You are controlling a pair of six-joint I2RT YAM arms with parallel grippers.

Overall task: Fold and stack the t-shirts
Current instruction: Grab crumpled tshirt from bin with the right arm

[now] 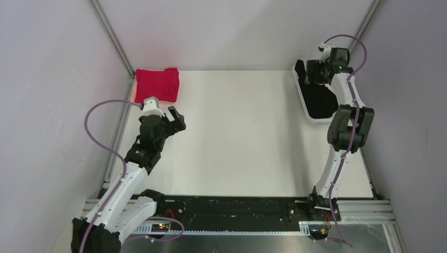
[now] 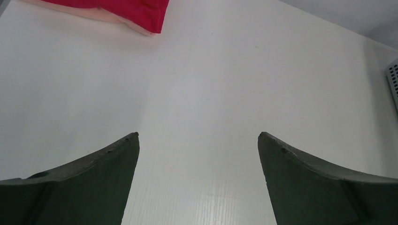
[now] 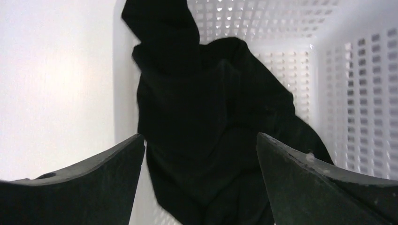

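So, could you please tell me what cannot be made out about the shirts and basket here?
- Red t-shirt: fold layers too small in the top view; cut by the left wrist view's top edge.
- Black t-shirt: full shape hidden, bunched in the basket, partly under the right arm from above.
- Basket floor: mostly covered by that shirt in both views.

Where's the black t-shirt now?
Top view, far right: the black t-shirt lies crumpled in the white mesh basket, beneath the open right gripper.

A white mesh basket [image 3: 356, 70] sits at the table's [image 1: 248, 137] far-right edge.
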